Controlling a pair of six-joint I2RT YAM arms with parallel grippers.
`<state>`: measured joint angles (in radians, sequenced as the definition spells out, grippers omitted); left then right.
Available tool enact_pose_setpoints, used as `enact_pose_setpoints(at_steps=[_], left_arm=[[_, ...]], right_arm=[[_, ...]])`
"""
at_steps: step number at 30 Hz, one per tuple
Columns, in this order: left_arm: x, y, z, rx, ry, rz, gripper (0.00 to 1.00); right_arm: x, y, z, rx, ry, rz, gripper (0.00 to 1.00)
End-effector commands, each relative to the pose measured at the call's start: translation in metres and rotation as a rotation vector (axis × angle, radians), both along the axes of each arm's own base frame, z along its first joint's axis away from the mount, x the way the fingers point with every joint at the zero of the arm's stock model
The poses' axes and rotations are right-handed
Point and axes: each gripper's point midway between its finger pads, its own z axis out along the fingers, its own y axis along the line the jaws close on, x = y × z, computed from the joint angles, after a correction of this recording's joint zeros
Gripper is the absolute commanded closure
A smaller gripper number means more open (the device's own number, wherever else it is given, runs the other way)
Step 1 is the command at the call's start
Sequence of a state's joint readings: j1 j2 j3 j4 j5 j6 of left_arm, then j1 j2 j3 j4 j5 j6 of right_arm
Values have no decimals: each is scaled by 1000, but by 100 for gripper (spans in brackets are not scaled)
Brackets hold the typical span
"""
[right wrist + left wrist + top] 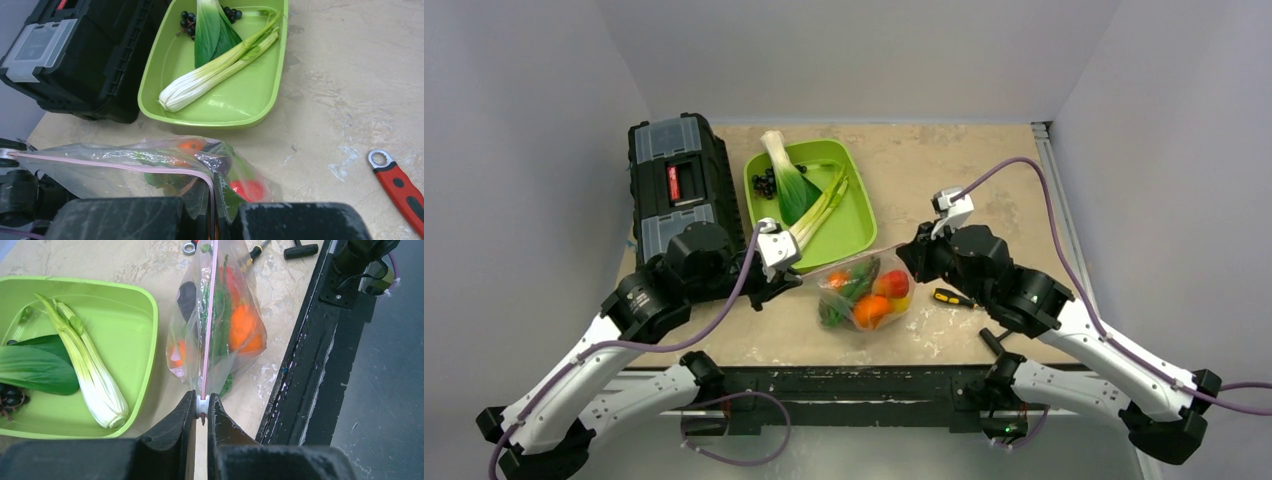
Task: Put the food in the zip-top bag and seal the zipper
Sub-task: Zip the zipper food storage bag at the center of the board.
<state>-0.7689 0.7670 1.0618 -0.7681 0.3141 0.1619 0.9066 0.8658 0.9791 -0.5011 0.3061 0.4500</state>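
A slip is the likeliest failure. The left pincer [201,404] is pinched narrow on the white end tab of the zipper [208,325]. The right pincer [214,220] seems clamped on the other end, though its contact point is hidden low in its own view. Slick plastic pulled taut between two small grips could pop free, and the zip-top bag [864,295] would drop and spill if any stretch is unsealed. The strip kinks near the right pincer, so that corner may not be pressed closed; I cannot tell. The food [242,327] is inside the bag, which hangs at 6 o'clock from the centre of the desk [964,180], with the green tray [856,225] at its 11 o'clock. The pouch is clear, floppy, crinkled film, and the zipper is a thin, pale pink ridge. The pieces are glossy and rounded, in orange, red and green. The tray is smooth hard plastic with rounded corners.
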Motion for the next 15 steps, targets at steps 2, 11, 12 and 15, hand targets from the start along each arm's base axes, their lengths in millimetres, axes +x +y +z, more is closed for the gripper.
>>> enact_pose_setpoints(at_steps=[2,11,12,15], left_arm=[[-11,17,-8,12,61,66,100],[-17,10,5,-51,86,47,97],[-17,12,4,-48,88,53,96],[-18,13,3,-51,92,63,96]], right_arm=[[11,-17,19,2,-118,-28,100],[-2,-13,28,10,-179,72,100],[-1,-14,28,16,-180,67,100],[-2,-12,28,38,-176,68,100]])
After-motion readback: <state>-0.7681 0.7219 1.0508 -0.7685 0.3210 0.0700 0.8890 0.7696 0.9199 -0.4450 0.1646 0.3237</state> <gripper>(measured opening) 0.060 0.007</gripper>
